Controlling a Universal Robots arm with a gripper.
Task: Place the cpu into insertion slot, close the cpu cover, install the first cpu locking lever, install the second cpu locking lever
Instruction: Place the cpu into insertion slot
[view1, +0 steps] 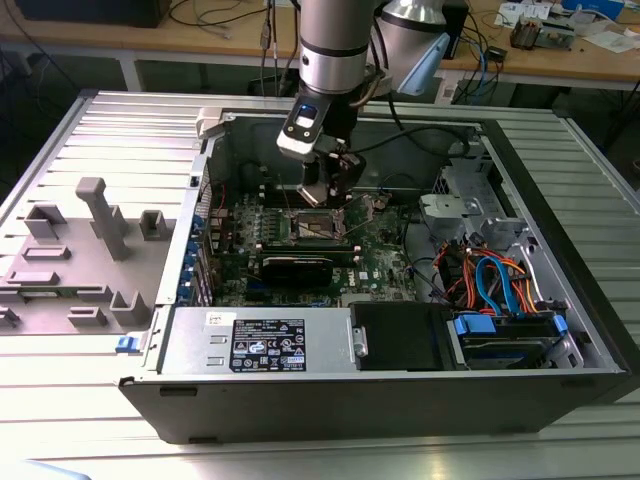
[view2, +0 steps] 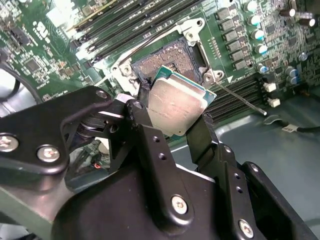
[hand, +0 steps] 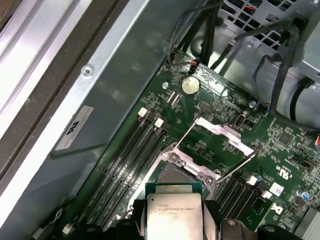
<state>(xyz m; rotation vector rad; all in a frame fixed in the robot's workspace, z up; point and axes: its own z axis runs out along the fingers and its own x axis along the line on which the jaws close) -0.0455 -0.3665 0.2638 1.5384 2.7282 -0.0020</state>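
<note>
1. In the exterior view the gripper (view1: 335, 188) hangs inside the open computer case (view1: 400, 400), directly over the insertion slot (view1: 312, 228). From the slot, a long black card (view1: 295, 268) lies at 6 o'clock and loose cables (view1: 495, 280) at 3 o'clock. A grey fixture (view1: 90, 250) sits outside the case at 9 o'clock. The case leaves little room, so a sideways drift could snag the cables.
2. In the second wrist view the gripper (view2: 170, 122) is closed on the cpu (view2: 176, 105), its fingers (view2: 197, 137) pinching two opposite edges. The chip is tilted and clear of the insertion slot (view2: 167, 60) beyond it. If lowered at this tilt, one corner would probably land first and could bend the socket contacts, or the chip could slip in the pinch. Memory slots (view2: 130, 25) flank the socket, and a locking lever (view2: 240, 97) sticks out beside it.
3. In the first wrist view the cpu (hand: 172, 212) hangs short of the insertion slot (hand: 175, 175). The cpu cover (hand: 220, 131) stands raised beyond it, so the socket is open. If brushed, the cover could drop early.
</note>
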